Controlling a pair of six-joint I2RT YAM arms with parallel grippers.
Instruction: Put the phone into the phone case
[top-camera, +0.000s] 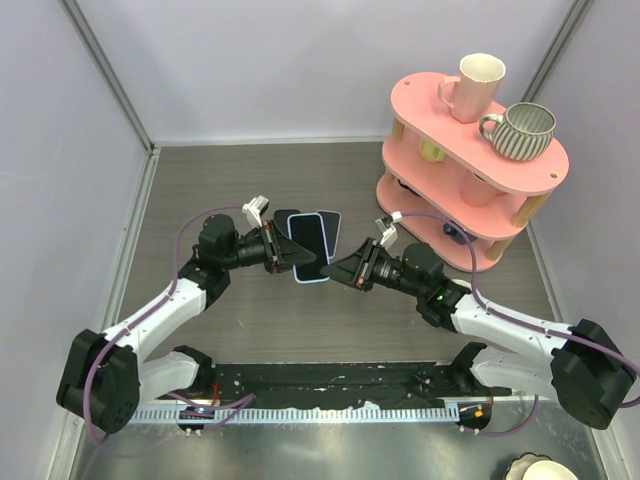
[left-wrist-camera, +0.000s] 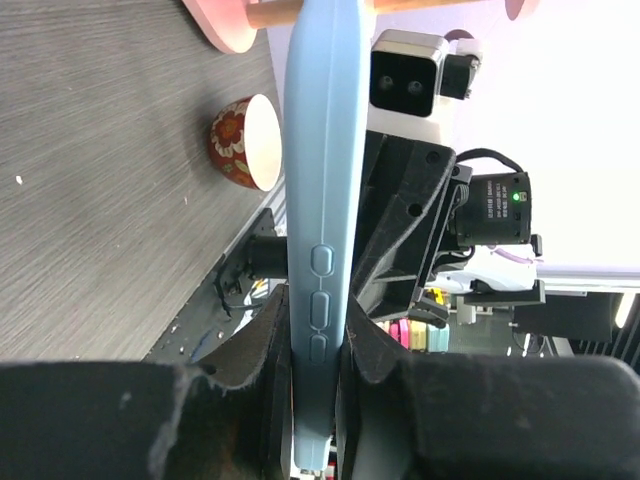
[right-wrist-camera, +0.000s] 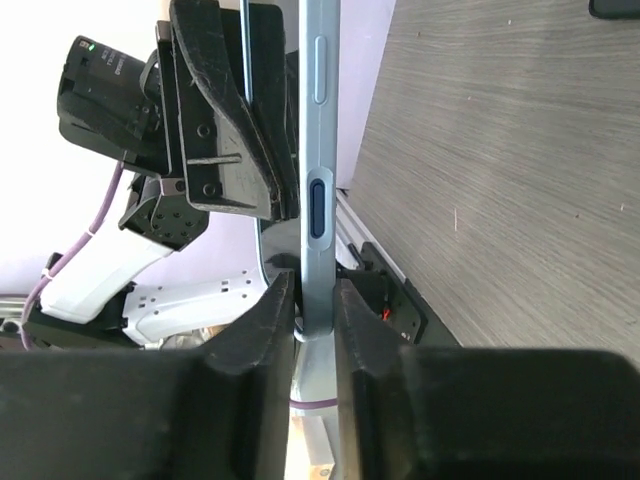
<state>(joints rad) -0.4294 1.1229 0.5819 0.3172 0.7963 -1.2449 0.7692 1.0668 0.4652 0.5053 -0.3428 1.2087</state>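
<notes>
The container that matters is the light-blue phone case (left-wrist-camera: 315, 120), and from above I see the phone (top-camera: 308, 248) as a black face framed by the case's blue rim; I can't tell whether it is pressed fully home. The case is up off the table at mid-workspace, pinched from both ends: my left gripper (left-wrist-camera: 316, 340) has its fingers closed on the edge by the 3 side buttons, and my right gripper (right-wrist-camera: 315, 310) is clamped nearly shut on the opposite thin edge. Just beyond the held case, 2 flat dark slabs lie on the table, a black slab (top-camera: 284, 220) and a blue-edged slab (top-camera: 331, 226); I can't say what they are. To the right stands a pink tiered shelf (top-camera: 420, 100). On its top tier are a cream mug (top-camera: 475, 85) and a grey ribbed mug (top-camera: 520, 132), both apparently empty. A pink cup (top-camera: 480, 190) sits on the tier below, its inside hidden. A red floral bowl (left-wrist-camera: 245, 140) with a bare white interior stands by the shelf's foot – near the right arm, not touching it.
</notes>
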